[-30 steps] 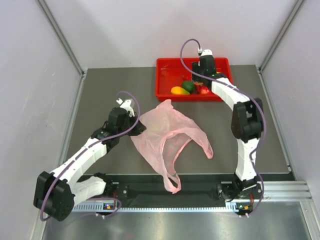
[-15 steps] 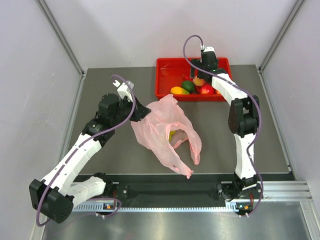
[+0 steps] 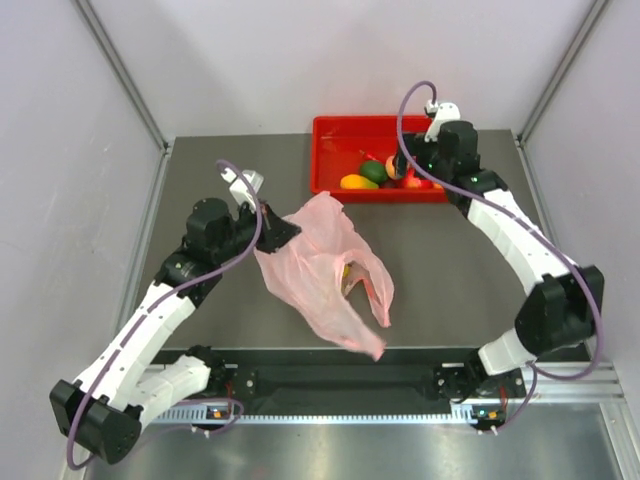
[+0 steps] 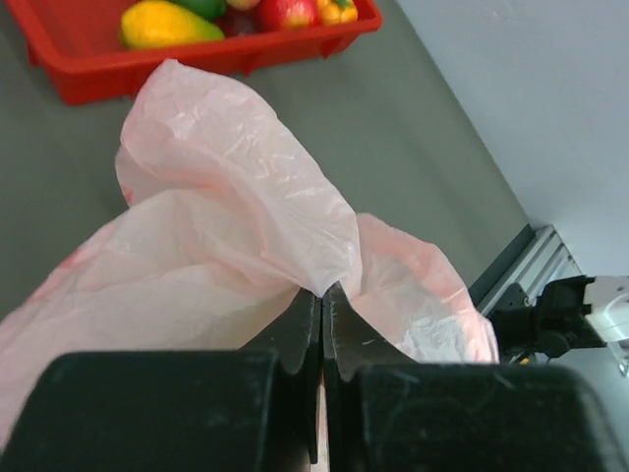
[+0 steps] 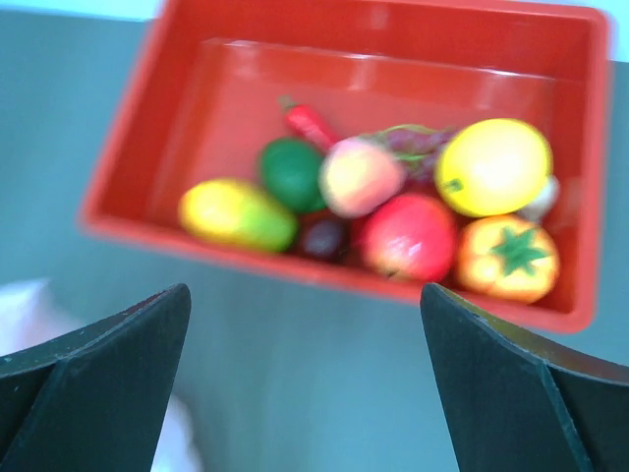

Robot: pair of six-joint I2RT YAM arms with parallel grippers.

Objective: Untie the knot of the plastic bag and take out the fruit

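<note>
Because the left claw (image 4: 321,293) is pinched tight on a fold of the plastic bag (image 3: 318,268), the top of the bag is held up over the bench (image 3: 450,280) and its loose end droops toward the near edge. I think it is held high like this so the mouth falls open and the things inside can roll out. The bag is thin, pale pink and crinkly, and I can see no knot in it. One small yellow fruit (image 3: 345,272) peeks out at its mouth. Farther back, the right claw (image 5: 303,295) hangs spread wide with nothing in it, high above the bench and short of the red tray (image 5: 373,12). I guess it is there to drop things off. The tray holds a heap of fruit.
</note>
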